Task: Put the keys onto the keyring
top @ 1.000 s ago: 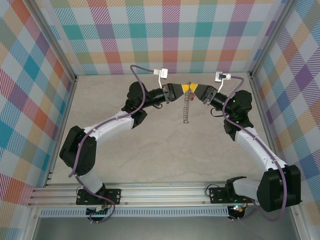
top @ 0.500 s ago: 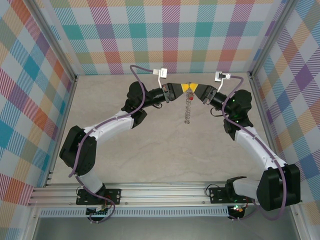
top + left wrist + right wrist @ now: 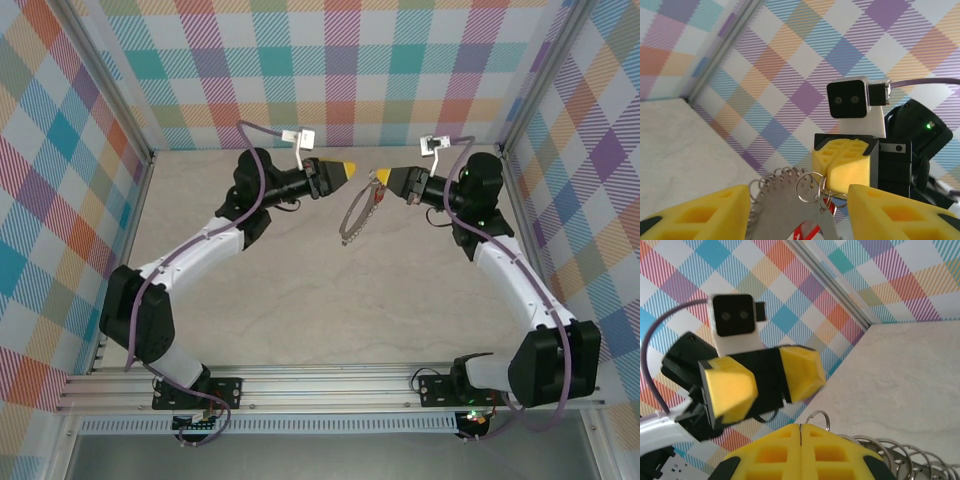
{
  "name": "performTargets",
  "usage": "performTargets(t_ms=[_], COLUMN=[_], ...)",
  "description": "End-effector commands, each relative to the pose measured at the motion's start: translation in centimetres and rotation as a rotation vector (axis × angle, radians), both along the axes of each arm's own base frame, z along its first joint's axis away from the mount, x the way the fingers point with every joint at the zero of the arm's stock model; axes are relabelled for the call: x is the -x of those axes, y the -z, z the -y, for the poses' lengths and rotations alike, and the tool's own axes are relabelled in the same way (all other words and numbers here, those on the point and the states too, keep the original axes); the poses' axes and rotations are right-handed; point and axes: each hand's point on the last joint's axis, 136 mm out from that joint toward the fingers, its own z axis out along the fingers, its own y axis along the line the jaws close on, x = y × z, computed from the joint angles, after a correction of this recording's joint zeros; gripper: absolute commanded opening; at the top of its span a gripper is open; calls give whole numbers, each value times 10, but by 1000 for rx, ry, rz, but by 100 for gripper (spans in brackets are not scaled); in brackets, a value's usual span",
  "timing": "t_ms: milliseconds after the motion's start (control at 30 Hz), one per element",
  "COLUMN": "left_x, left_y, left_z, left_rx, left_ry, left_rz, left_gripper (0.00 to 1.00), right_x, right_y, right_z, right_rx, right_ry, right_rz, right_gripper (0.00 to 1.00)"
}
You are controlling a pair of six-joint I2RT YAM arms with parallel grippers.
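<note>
The keyring (image 3: 354,214) is a silver loop strung with several small rings. It hangs above the table from my right gripper (image 3: 379,180), which is shut on its top end. In the left wrist view the keyring (image 3: 782,200) lies between my left gripper's (image 3: 798,201) open yellow fingers (image 3: 700,215) without touching them, and the right gripper's pads (image 3: 847,167) pinch its rings. A red bit of the key (image 3: 807,233) shows at the bottom edge behind the metal. In the top view my left gripper (image 3: 347,168) stands open a little left of the keyring. One ring (image 3: 818,418) sticks out past the right gripper (image 3: 800,427).
The pale stone-look table (image 3: 300,290) is walled by checked panels (image 3: 330,70) at the back and sides. An aluminium rail (image 3: 330,385) with both arm bases runs along the near edge. Both grippers hover near the back wall.
My left gripper has opened, let go of the keyring and pulled back to the left. The right gripper has closed on it, and the loop now hangs wider, swung leftward.
</note>
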Motion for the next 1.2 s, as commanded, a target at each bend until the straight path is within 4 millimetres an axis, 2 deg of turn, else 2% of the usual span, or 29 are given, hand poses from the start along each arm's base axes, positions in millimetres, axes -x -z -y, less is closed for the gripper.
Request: performTargets(t_ms=[0, 167, 567, 933, 1167], left_x=[8, 12, 6, 15, 21], left_y=[-9, -5, 8, 7, 0], left_z=[-6, -1, 22, 35, 37], left_rx=[-87, -153, -159, -128, -97], left_ry=[44, 144, 299, 349, 365], left_rz=[65, 69, 15, 23, 38], left_gripper=[56, 55, 17, 19, 26], right_x=[8, 5, -1, -6, -6], right_y=[-1, 2, 8, 14, 17], right_z=[-2, -3, -8, -9, -8], right_rx=[42, 48, 7, -6, -7], right_ry=[-115, -193, -252, -245, -238], right_rz=[47, 34, 3, -15, -17], right_gripper=[0, 0, 0, 0, 0])
